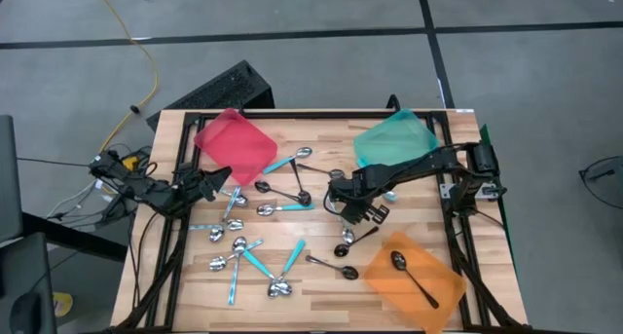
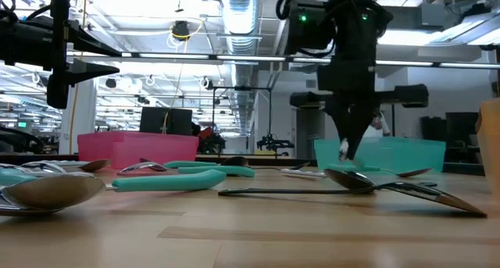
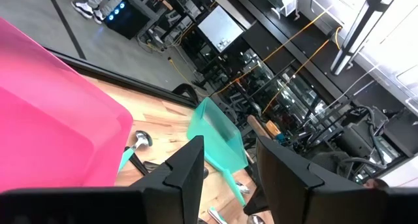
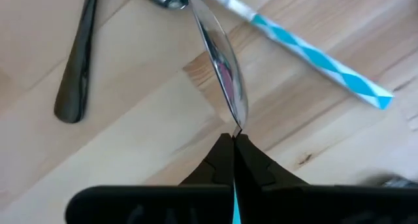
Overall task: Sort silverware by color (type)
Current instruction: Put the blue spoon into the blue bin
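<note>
My right gripper [image 1: 343, 205] hangs point-down over the table's middle, shut on a teal-handled spoon [image 4: 225, 74] whose silver bowl sticks out below the fingertips. In the low view it [image 2: 348, 152] is above the wood. Several more spoons lie flat on the table: teal-handled ones [image 1: 285, 208], shiny silver ones [image 1: 218, 265] and black ones [image 1: 331, 267]. My left gripper [image 1: 220, 177] waits open and level at the left, beside the red tray [image 1: 234, 144]. My right gripper pinches the spoon between its two fingertips, where the bowl narrows into the handle [image 4: 234, 127]. The fingers come from above, pointing down. A strip of teal handle [image 4: 234, 208] shows between them; the bowl hangs edge-on below, clear of the table.
A teal tray [image 1: 394, 139] stands at the far right. At the near right, an orange tray [image 1: 433, 300] holds a black spoon [image 1: 414, 276]. Under the right gripper lie another teal-handled spoon [image 4: 313, 51] and a black handle [image 4: 75, 67]. Black frame rails run along the table's edges.
</note>
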